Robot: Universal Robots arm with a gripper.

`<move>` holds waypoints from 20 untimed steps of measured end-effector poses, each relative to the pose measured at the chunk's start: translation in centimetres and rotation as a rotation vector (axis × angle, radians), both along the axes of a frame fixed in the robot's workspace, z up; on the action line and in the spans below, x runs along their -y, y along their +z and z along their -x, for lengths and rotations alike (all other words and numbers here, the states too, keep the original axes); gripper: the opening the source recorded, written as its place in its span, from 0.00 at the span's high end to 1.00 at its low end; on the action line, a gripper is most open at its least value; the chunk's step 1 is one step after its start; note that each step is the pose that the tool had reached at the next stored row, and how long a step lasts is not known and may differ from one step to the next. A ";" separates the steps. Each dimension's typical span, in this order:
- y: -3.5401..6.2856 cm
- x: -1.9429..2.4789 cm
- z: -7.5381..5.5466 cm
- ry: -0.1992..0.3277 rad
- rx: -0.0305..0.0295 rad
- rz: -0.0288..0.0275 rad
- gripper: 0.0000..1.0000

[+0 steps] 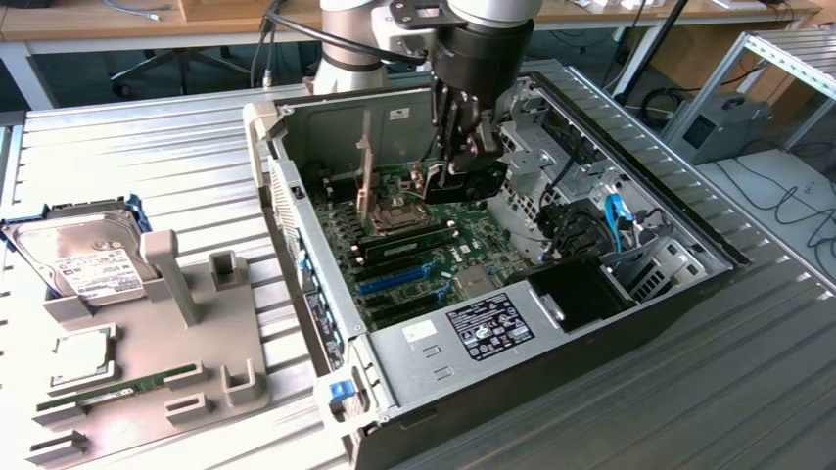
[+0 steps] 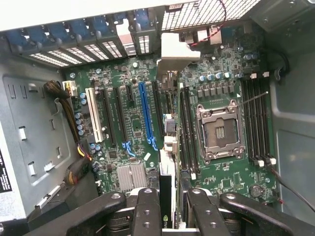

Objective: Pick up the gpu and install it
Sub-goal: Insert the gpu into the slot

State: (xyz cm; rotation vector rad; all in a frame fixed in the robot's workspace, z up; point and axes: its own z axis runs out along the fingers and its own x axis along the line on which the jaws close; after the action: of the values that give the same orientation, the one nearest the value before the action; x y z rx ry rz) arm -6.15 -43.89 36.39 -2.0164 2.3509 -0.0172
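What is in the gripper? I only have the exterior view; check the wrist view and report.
Observer: The gripper clamps a thin flat black card, the gpu, seen edge-on.
Operator: Give its place over the board.
Observer: It runs alongside the long blue slot, which is empty, on the side toward the black memory slots.
Operator: Report its far end.
Observer: Its silvery metal bracket lies by the blue rear slot covers.

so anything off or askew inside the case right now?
Nothing stands out. The gpu sits edge-on, clamped in the gripper above the motherboard; the CPU socket is empty, nothing loose or damaged.
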 end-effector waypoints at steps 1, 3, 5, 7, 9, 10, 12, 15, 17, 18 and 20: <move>0.00 0.00 0.0 0.002 0.0000 0.0000 0.74; -0.01 0.00 0.0 0.007 0.0000 0.0001 0.74; -0.01 0.00 0.0 0.010 0.0000 0.0002 0.74; -0.01 0.00 0.0 0.013 -0.0001 0.0002 0.74; -0.02 0.00 0.0 0.016 0.0000 0.0001 0.74; -0.02 0.00 0.0 0.018 0.0000 0.0001 0.74; -0.02 0.00 0.0 0.021 0.0000 0.0002 0.74; -0.03 0.00 0.0 0.029 0.0000 0.0004 0.74; -0.03 0.00 0.0 0.033 0.0000 0.0004 0.74; -0.04 0.00 0.0 0.034 0.0000 0.0004 0.74; -0.04 0.00 0.0 0.037 0.0000 0.0004 0.74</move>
State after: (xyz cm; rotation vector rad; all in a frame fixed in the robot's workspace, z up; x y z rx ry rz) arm -6.14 -43.89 36.35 -2.0598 2.3130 -0.0164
